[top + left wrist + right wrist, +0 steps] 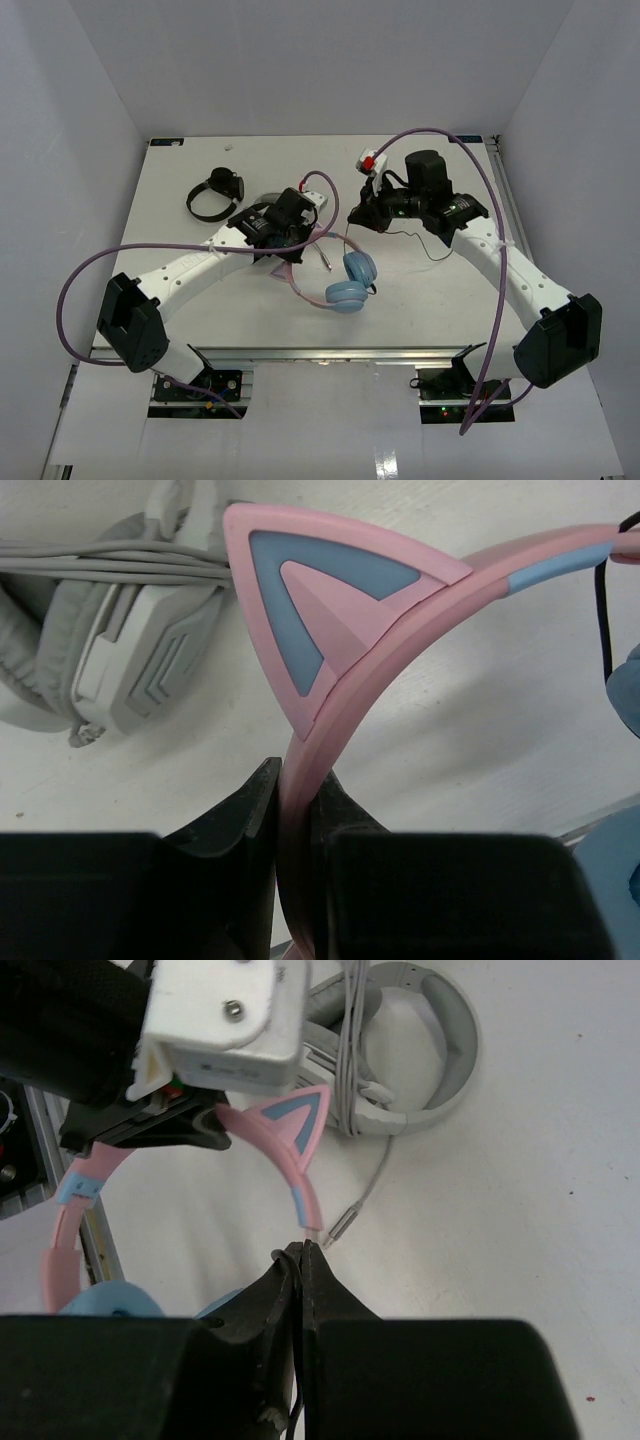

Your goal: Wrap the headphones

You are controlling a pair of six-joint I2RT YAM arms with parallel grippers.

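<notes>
The headphones lie mid-table with their light blue ear cups [347,294] toward the front. My left gripper [283,243] is shut on the pink headband [400,630], just below a cat ear [320,610], as the left wrist view [297,780] shows. My right gripper [353,215] is shut on the thin dark cable [297,1405], its tips [303,1250] well above the headphones. The cable [432,243] trails right across the table. Both ear cups show in part in the right wrist view [110,1300].
Grey-white headphones [110,650] with a bundled grey cable lie just behind the left gripper; their plug [345,1222] lies well below the right fingertips. Small black headphones [215,195] sit at the back left. A small red and white object [370,160] is at the back.
</notes>
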